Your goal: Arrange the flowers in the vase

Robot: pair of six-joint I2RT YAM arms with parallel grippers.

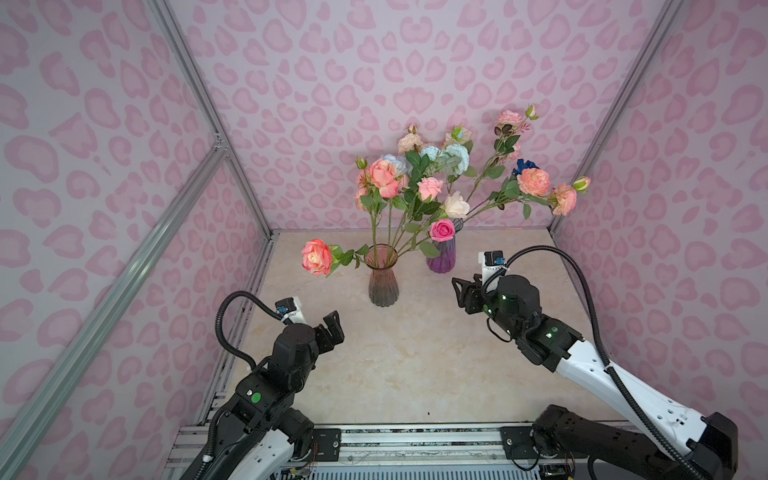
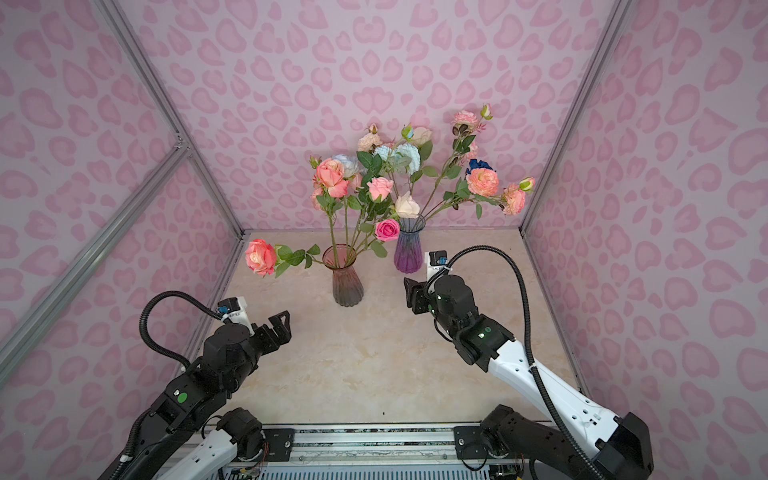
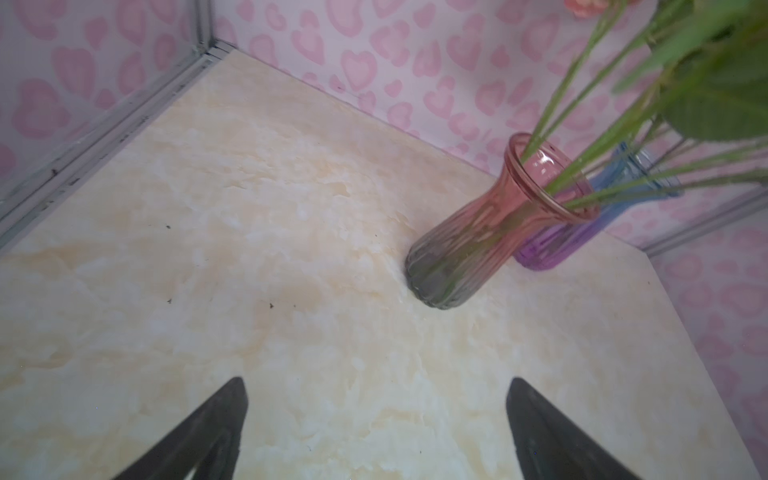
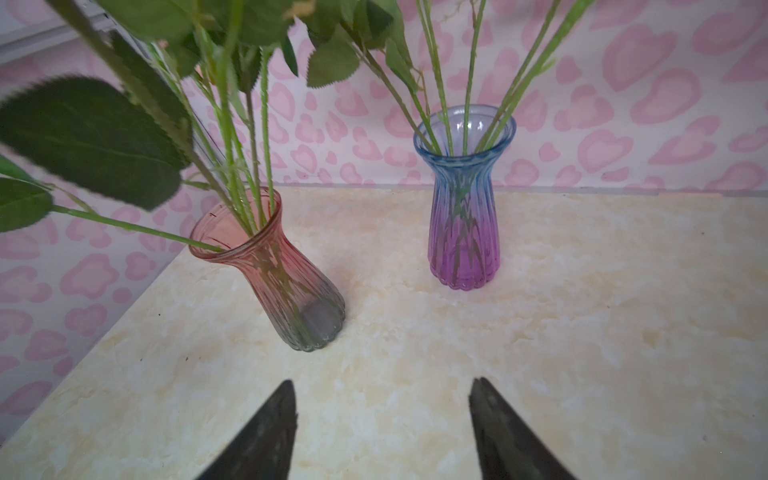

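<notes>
flowers (image 1: 430, 188) in pink vase (image 1: 383, 286), purple vase (image 1: 441, 259)

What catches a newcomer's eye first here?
The flowers fan out of a pink vase and a purple vase on the table's back half. One peach rose droops leftward off the pink vase's rim. The left end effector and right end effector are open and empty, short of them.

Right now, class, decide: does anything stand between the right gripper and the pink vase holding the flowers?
Nothing visible does. Only bare tabletop lies between the open right gripper and the pink vase; the purple vase stands aside.
</notes>
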